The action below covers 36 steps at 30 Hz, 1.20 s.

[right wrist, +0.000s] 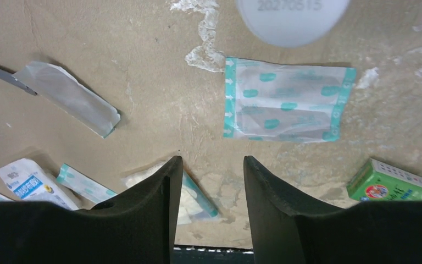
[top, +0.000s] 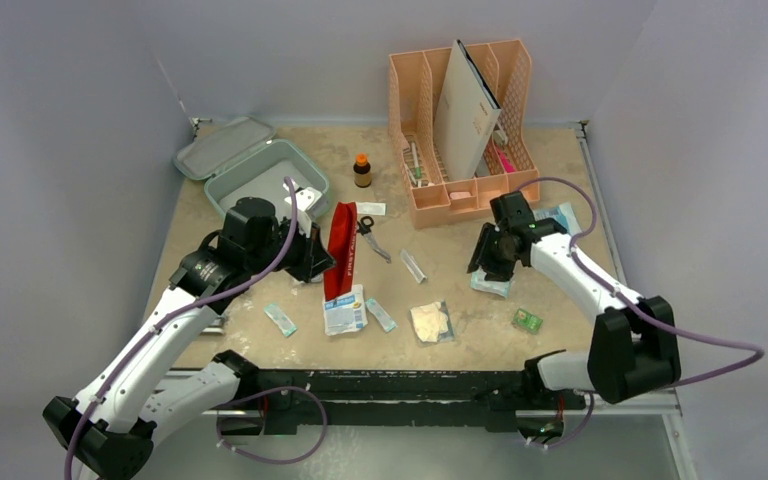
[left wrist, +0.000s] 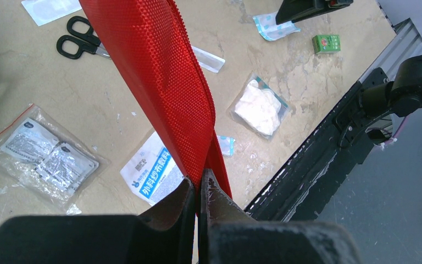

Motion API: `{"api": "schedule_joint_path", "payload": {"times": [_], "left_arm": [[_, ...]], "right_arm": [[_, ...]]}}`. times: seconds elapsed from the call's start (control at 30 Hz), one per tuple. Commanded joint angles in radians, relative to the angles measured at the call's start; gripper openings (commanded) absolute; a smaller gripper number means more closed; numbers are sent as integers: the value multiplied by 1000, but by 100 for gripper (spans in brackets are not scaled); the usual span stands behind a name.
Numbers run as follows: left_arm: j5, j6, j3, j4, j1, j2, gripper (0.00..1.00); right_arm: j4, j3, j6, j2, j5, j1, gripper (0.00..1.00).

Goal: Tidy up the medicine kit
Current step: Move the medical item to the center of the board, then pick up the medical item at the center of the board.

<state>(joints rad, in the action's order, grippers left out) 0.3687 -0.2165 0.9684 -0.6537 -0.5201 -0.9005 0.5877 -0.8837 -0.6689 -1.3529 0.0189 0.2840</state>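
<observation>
The mint-green medicine kit (top: 260,175) stands open at the back left, its lid (top: 222,147) laid back. My left gripper (top: 318,262) is just to the right of the kit and is shut on one end of the red first-aid pouch (top: 342,248), which hangs lifted off the table. In the left wrist view the gripper (left wrist: 198,184) pinches the pouch (left wrist: 159,71). My right gripper (top: 482,266) is open and empty, hovering low over a teal-edged dressing packet (right wrist: 288,99) on the right side. Its jaws (right wrist: 211,162) stand apart over bare table.
A peach file organizer (top: 460,130) stands at the back. A brown bottle (top: 362,170), scissors (top: 370,232), a blue-and-white gauze packet (top: 344,310), a gauze pad bag (top: 430,322), small strips (top: 281,319) and a green box (top: 527,320) lie on the table.
</observation>
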Motion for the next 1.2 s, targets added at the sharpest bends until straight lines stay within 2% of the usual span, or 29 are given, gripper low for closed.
{"api": "schedule_joint_path", "payload": {"times": [0.0, 0.1, 0.2, 0.4, 0.63, 0.8, 1.03, 1.17], "left_arm": [[16, 9, 1, 30, -2, 16, 0], [15, 9, 1, 31, -3, 18, 0], [18, 7, 0, 35, -3, 17, 0], [14, 9, 5, 35, -2, 19, 0], [-111, 14, 15, 7, 0, 54, 0], [-203, 4, 13, 3, -1, 98, 0], [-293, -6, 0, 10, 0, 162, 0], [-290, -9, -7, 21, 0, 175, 0]], "right_arm": [[71, -24, 44, 53, -100, 0, 49], [51, -25, 161, 65, -157, 2, 50], [-8, -25, 292, 55, -28, 2, 50], [116, -150, 513, -60, -50, 59, 51], [77, -122, 870, -61, -142, 250, 53], [69, -72, 1039, -119, -181, 287, 53], [82, -37, 1105, -251, -381, 354, 52], [80, -17, 1118, -255, -416, 355, 48]]}}
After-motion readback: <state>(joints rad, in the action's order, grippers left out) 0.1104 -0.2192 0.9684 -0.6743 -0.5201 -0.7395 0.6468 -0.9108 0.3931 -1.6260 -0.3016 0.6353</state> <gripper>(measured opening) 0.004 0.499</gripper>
